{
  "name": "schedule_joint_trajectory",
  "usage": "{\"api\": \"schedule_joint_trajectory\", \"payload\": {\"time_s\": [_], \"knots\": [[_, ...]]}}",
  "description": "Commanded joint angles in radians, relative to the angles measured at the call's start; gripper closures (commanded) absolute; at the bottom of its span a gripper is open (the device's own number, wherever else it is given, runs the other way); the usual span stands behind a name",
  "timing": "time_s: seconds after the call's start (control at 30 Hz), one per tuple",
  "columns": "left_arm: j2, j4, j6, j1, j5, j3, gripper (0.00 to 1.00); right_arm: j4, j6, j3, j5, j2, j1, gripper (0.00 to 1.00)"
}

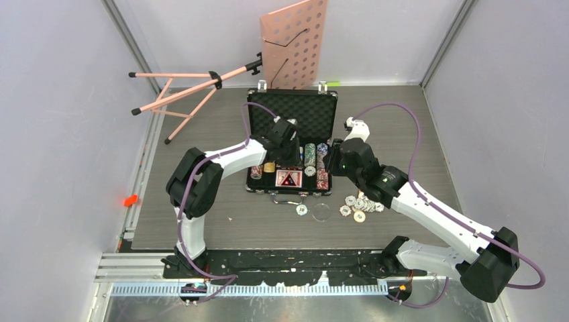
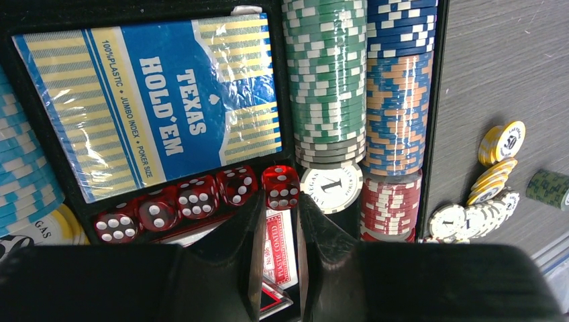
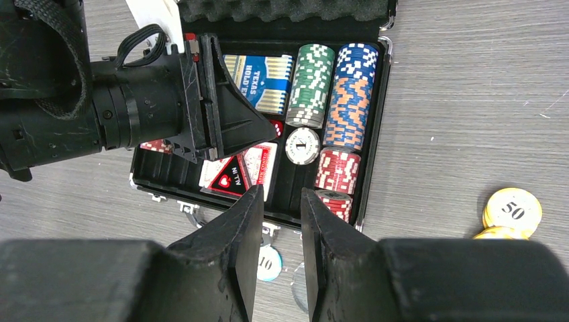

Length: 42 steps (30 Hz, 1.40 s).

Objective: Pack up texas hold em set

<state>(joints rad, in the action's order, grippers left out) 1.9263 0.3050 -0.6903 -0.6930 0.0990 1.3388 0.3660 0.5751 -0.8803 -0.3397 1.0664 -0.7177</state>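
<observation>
Black briefcase (image 1: 308, 111), left claw (image 2: 278, 201) pinching red die (image 2: 280, 184), right claw (image 3: 280, 198) parted, empty, near its rim.

We saw bright, even overhead light and only soft shadows on the tabletop (image 1: 268, 231). A faint sheen crossed the wrapped card deck (image 2: 147, 100) near 12 o'clock. At 6 o'clock the fingers (image 2: 221, 268) of the left gripper (image 2: 280, 201) were sharp.

The dice (image 2: 198, 196) are glossy translucent plastic; the table (image 2: 503, 60) is matt woodgrain.
</observation>
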Motion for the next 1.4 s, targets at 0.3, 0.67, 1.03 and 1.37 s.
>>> {"api": "schedule_joint_trajectory", "payload": {"time_s": [0.3,0.67,1.03,1.37], "knots": [[0.020,0.046,0.045,-0.008,-0.038,0.062,0.71,-0.039,0.012,0.009,-0.026,-0.024,0.006,0.67],[-0.025,0.091,0.050,-0.009,-0.019,0.093,0.65,-0.032,0.003,0.008,-0.023,-0.031,0.010,0.67],[-0.303,0.166,0.127,-0.015,-0.022,-0.032,0.62,0.127,0.012,0.050,0.014,-0.103,0.009,0.62],[-0.740,0.131,0.208,-0.015,-0.175,-0.442,0.58,0.163,0.043,0.073,0.161,-0.087,0.009,0.68]]}}
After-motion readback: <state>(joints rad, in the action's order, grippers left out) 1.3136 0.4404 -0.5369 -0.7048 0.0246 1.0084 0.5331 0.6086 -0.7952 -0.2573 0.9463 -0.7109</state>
